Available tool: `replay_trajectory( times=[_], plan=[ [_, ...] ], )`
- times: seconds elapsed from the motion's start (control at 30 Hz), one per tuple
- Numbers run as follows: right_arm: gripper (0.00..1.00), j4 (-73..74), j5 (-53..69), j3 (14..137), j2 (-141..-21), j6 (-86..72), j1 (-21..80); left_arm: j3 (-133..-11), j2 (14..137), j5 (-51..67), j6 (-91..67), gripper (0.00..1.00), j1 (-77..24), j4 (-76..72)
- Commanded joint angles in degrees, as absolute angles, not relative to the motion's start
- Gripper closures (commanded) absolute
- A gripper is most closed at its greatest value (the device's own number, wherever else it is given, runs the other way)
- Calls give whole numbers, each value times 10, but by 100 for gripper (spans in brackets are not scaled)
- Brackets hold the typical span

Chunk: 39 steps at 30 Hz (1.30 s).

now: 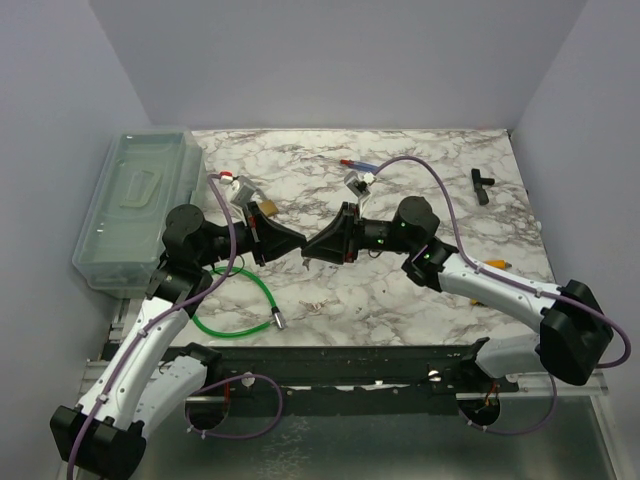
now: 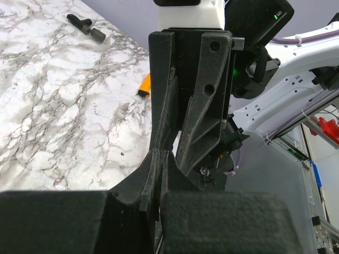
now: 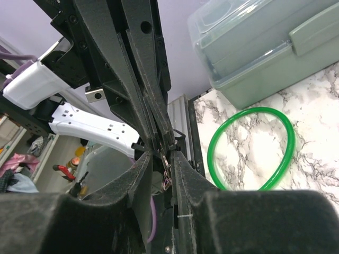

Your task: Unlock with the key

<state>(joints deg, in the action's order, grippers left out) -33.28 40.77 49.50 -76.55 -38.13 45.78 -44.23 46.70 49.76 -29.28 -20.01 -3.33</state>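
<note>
My two grippers meet tip to tip above the middle of the marble table. My left gripper [image 1: 300, 245] is shut, and in its own wrist view [image 2: 160, 157] its fingers are pressed together. The tiny silvery key [image 3: 166, 170] hangs from the left gripper's tips, down into the narrow gap between the fingers of my right gripper [image 3: 162, 161]. My right gripper [image 1: 314, 249] stands slightly open around the key. The small brass padlock [image 1: 267, 209] lies on the table behind the left gripper, apart from both.
A clear plastic box [image 1: 135, 205] stands at the left edge. A green cable loop [image 1: 240, 318] with a metal tip [image 1: 279, 322] lies in front of the left arm. A black T-shaped part [image 1: 482, 184] lies far right, and small connectors [image 1: 357, 180] at the back.
</note>
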Motion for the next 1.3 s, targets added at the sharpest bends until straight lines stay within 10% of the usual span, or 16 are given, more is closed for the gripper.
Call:
replay_trajectory(
  times=[0.0,0.37,0.5,0.83,1.27],
  plan=[
    [76,-379,433,485,-774,-398,461,-443,458,475,-275,100,-202,-24],
    [75,-396,442,476,-784,-406,461,-441,453,462,-273,100,-200,-19],
    [99,-397,445,476,-786,-407,461,-440,451,447,-274,100,-197,-17],
    [100,-393,423,471,-784,-407,461,-432,444,412,-277,99,-190,-12],
    [100,-221,235,479,-748,-394,461,-426,455,389,-281,10,-186,-1]
  ],
)
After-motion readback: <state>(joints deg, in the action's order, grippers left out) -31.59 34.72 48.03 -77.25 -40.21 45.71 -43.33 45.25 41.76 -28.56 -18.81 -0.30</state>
